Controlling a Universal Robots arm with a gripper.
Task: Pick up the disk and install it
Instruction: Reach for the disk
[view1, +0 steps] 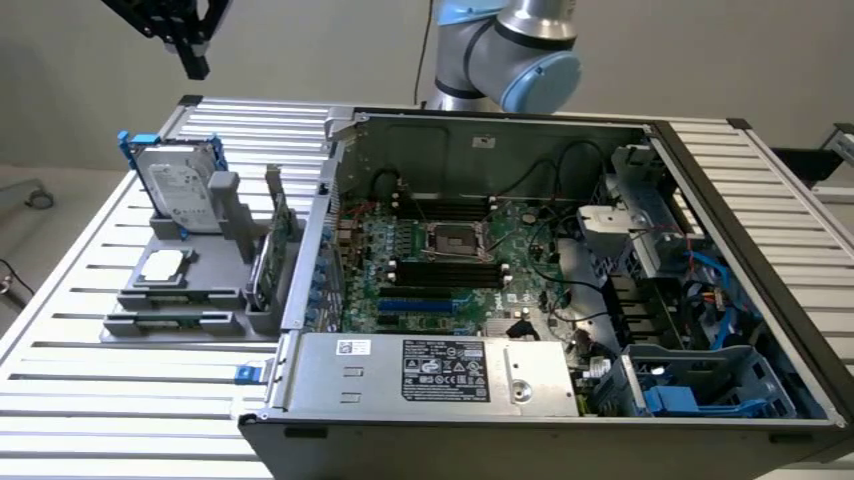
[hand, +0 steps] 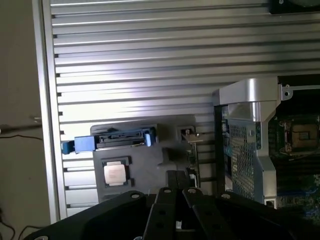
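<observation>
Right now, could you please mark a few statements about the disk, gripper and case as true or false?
1. The disk stands upright in the grey holder. True.
2. The gripper holds the disk. False: it hangs shut and empty, high above the table, apart from the disk.
3. The chip lies flat on the holder. True.
4. The case is closed. False: it is open, its board showing.

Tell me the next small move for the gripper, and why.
Probably open the jaws before anything else. The gripper hangs shut, well above the disk, which stands upright and untouched in its grey holder. Shut jaws could not fit around the disk's blue-framed edges, and there looks to be free room to open up there.
</observation>
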